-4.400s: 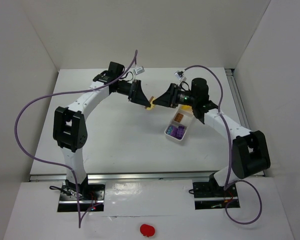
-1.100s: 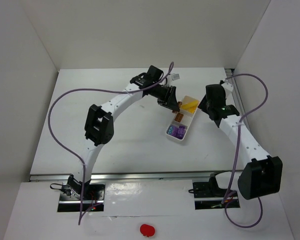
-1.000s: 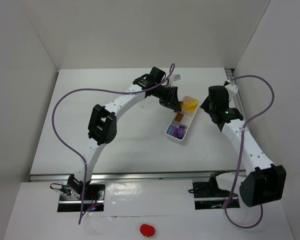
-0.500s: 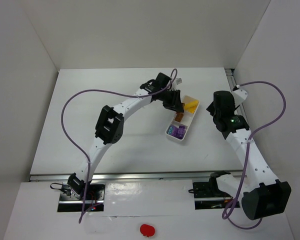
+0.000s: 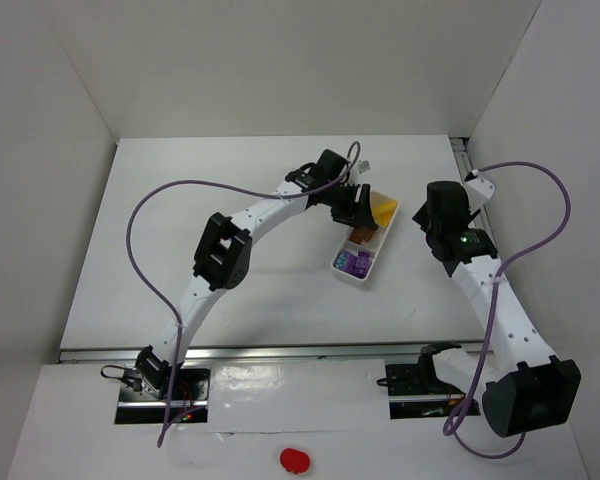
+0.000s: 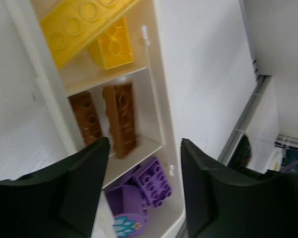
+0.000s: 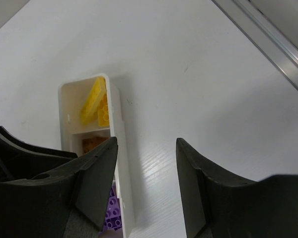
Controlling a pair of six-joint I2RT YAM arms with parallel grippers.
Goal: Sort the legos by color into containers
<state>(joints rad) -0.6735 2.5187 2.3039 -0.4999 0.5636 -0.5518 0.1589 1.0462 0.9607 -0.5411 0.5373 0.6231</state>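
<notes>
A white tray of containers (image 5: 384, 241) lies right of centre, split into three compartments. In the left wrist view the far one holds a long yellow plate (image 6: 84, 22) and a yellow brick (image 6: 111, 47). The middle one holds two orange bricks (image 6: 121, 119), and the near one purple legos (image 6: 154, 181). My left gripper (image 5: 360, 208) hovers open over the tray (image 6: 156, 99), with nothing between its fingers (image 6: 79, 183). My right gripper (image 7: 145, 148) is open and empty above bare table, just right of the tray wall (image 7: 120, 148).
The table's metal rail (image 7: 268, 44) runs along the right edge, close behind the right arm (image 5: 480, 275). A purple cable (image 5: 140, 240) loops over the left side. White walls enclose the table on three sides.
The left gripper has slid right over the tray and its jaws have opened. The right arm has drawn back to the right, away from the tray.
</notes>
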